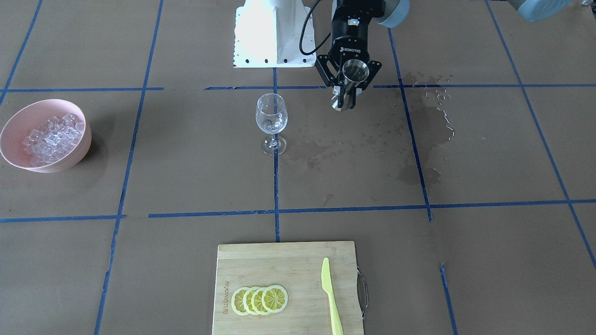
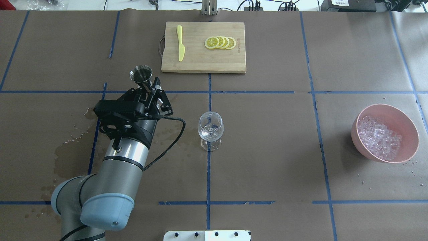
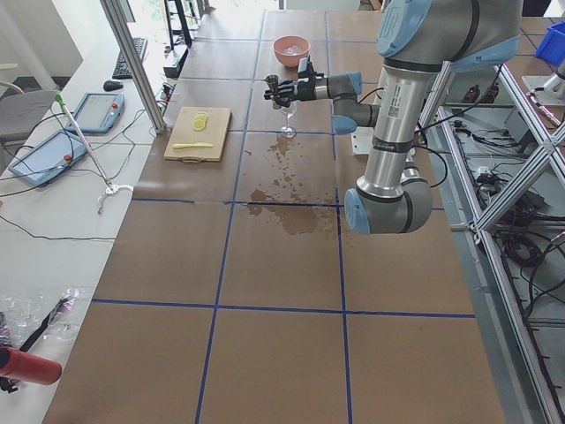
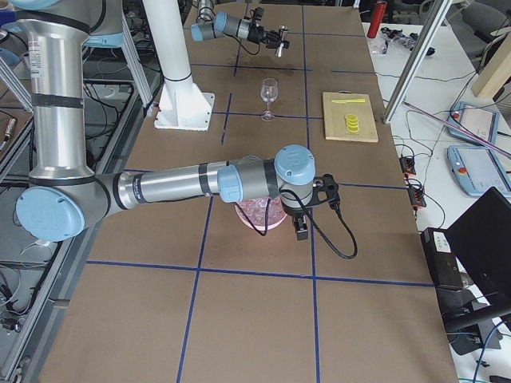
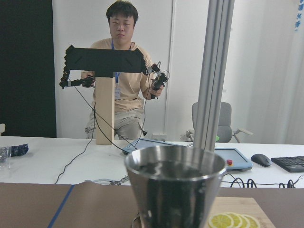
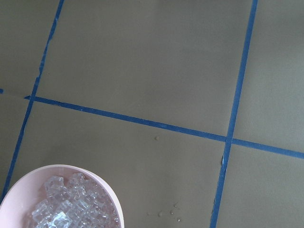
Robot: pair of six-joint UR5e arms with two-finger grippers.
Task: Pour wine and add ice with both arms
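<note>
The left end effector [image 1: 345, 95] is clenched on a steel measuring cup [image 1: 355, 70], held off the desk [image 1: 186, 153] near the wine glass [image 1: 271, 122]; wine [image 1: 435, 116] lies spilled in wet patches on the desk to the robot's left of the glass. The right end effector [image 4: 302, 230] hangs near the pink bowl [image 1: 79, 153] of ice [image 1: 51, 137], well apart from the glass; whether it is released or clenched cannot be told.

The table [image 2: 267, 150] was brown, with blue tape lines making big squares. A wine glass [image 2: 210, 130] stood upright on a blue line near the middle. A pink bowl [image 1: 70, 160] with ice [image 2: 379, 137] sat far off to one side. A wooden board [image 2: 200, 62] lay at the far edge. Wet spots [image 2: 68, 157] darkened the other side.
</note>
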